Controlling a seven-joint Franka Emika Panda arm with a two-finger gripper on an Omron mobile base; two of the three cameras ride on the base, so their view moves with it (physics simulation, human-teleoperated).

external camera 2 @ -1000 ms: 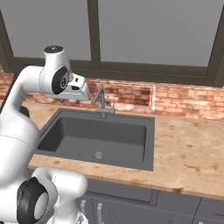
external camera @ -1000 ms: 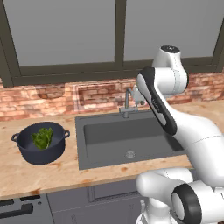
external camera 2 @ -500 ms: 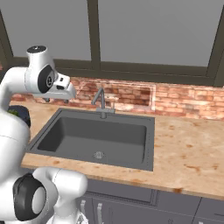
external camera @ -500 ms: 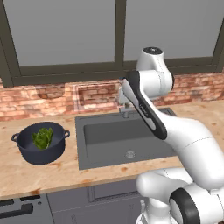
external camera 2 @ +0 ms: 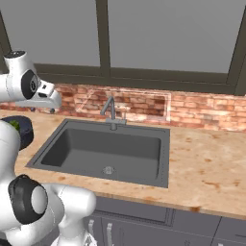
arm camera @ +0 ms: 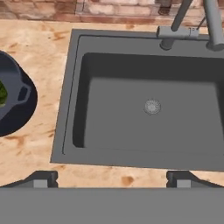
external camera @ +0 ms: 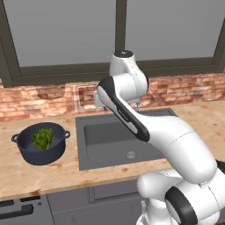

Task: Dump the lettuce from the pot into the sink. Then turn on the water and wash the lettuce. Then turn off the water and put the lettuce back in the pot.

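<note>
The dark pot (external camera: pixel 40 149) stands on the counter left of the sink (external camera: pixel 110 137), and the green lettuce (external camera: pixel 42 138) lies inside it. My gripper (arm camera: pixel 113 179) hangs open and empty, high above the sink's front left part; its fingertips (arm camera: pixel 41 179) stand wide apart. In the hand view the pot (arm camera: pixel 15 105) sits at the left edge with a sliver of lettuce (arm camera: pixel 2 94) showing. From the right base view my gripper (external camera 2: pixel 42 110) hovers over the counter near the sink's (external camera 2: pixel 72 144) left rim, and my arm partly covers the pot (external camera 2: pixel 21 130).
A grey faucet (external camera: pixel 136 102) stands at the back of the sink, in front of the brick backsplash; it shows too in the hand view (arm camera: pixel 183 19). A round drain (arm camera: pixel 152 106) sits in the basin floor. Bare wooden counter (external camera 2: pixel 206 168) stretches right of the sink.
My arm has swung left, from near the faucet to above the sink's left side, toward the pot. The jaws have spread wider. Pot and lettuce have not moved.
</note>
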